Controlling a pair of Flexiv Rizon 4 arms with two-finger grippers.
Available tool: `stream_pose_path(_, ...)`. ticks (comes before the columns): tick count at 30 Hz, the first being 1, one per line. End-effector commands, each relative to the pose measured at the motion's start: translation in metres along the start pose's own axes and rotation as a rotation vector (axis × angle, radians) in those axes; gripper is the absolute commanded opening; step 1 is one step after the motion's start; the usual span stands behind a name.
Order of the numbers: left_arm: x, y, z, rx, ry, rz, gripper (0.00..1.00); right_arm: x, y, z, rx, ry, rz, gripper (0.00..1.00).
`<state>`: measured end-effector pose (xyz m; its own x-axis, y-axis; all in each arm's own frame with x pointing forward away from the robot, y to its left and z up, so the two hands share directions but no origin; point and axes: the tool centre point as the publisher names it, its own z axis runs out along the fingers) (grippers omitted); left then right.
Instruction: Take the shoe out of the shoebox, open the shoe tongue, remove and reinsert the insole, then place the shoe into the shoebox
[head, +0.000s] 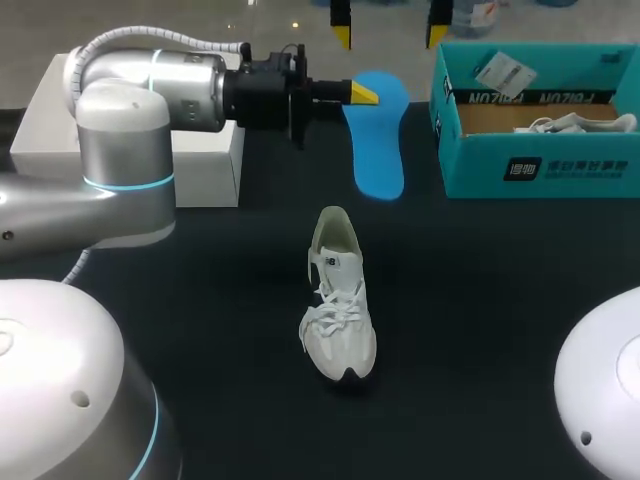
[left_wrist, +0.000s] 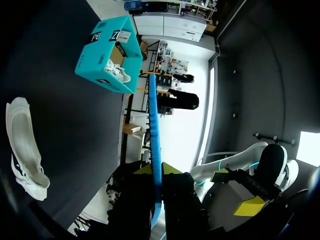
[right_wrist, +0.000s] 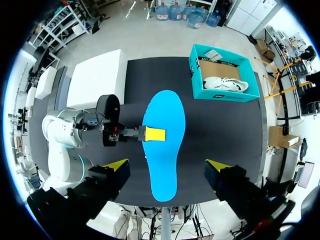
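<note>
A bright blue insole (head: 378, 140) hangs in the air with my left gripper (head: 362, 94) shut on its edge near the toe end. From the left wrist the insole (left_wrist: 154, 130) shows edge-on between the closed fingers of that gripper (left_wrist: 156, 172). A pale sneaker (head: 338, 300) stands upright on the black table, nearer than the insole and apart from both grippers. My right gripper (head: 390, 32) hangs open high above the insole. In its own view the right gripper (right_wrist: 166, 165) looks straight down on the insole (right_wrist: 164, 145), which hides the sneaker.
A teal shoebox (head: 540, 170) stands open at the back right with a second white shoe (head: 575, 124) inside. A white box (head: 205, 155) sits at the back left behind my left arm. The shoebox (right_wrist: 202, 75) also shows from the right wrist.
</note>
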<state>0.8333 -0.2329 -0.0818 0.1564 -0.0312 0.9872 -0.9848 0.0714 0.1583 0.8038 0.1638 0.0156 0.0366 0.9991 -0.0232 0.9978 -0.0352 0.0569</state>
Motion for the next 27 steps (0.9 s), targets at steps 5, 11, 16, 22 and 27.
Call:
stream_pose_path(5, 0.0007, 0.0013, 0.0007, 0.008, 0.007, 0.003, 0.00, 0.0017, -0.0010, 0.0019, -0.011, 0.033, -0.018, 1.00)
stream_pose_path(11, -0.0006, -0.0004, 0.0012, 0.015, 0.006, 0.001, 0.00, 0.0017, -0.0031, 0.0032, -0.004, 0.049, -0.009, 1.00)
stream_pose_path(16, -0.0013, -0.0015, 0.0015, 0.020, 0.010, 0.001, 0.00, 0.0017, -0.0031, 0.0032, -0.004, 0.049, -0.009, 1.00)
stream_pose_path(22, -0.0019, -0.0029, 0.0007, 0.031, 0.020, -0.005, 0.00, 0.0017, -0.0031, 0.0032, -0.004, 0.049, -0.009, 1.00)
stream_pose_path(27, -0.0021, -0.0028, -0.0002, 0.035, 0.018, -0.009, 0.00, 0.0017, -0.0031, 0.0032, -0.004, 0.049, -0.009, 1.00)
